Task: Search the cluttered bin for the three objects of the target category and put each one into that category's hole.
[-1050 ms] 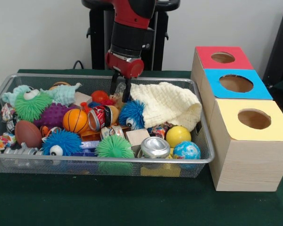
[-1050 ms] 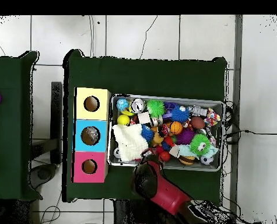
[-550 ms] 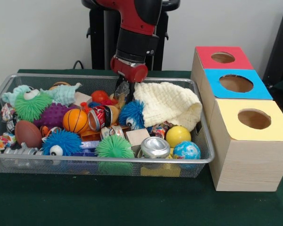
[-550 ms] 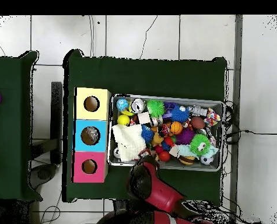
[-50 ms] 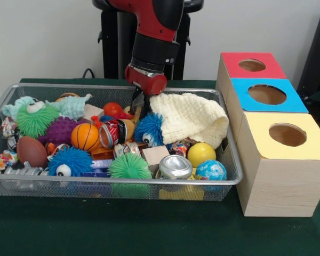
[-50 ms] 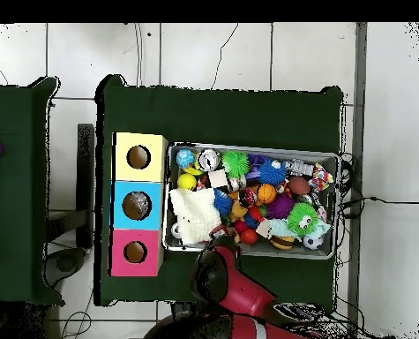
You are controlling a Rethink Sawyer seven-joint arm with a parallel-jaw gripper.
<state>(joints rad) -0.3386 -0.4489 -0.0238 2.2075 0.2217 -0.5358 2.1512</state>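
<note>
Shifted slightly rightward and lowered since a second ago: gripper [image 5: 140,105], now hanging at the far rim of the wire bin [image 5: 230,160], just left of the cream cloth [image 5: 192,118]. Fingers close together, nearly closed; whether anything is pinched between them cannot be told. Target category not stated; no object visibly lifted clear of the clutter. Nearest items beneath the fingertips: red ball [image 5: 112,109] just left, blue fuzzy ball [image 5: 148,129] just below and nearer the camera. Three boxes standing right of the bin: red box [image 5: 252,64] farthest, blue box [image 5: 266,94] in the middle, yellow box [image 5: 286,134] nearest. Judged: any carry from here runs rightward across the cloth, with the red hole closest to the gripper. Overhead confirms arm over the bin's cloth end.
</note>
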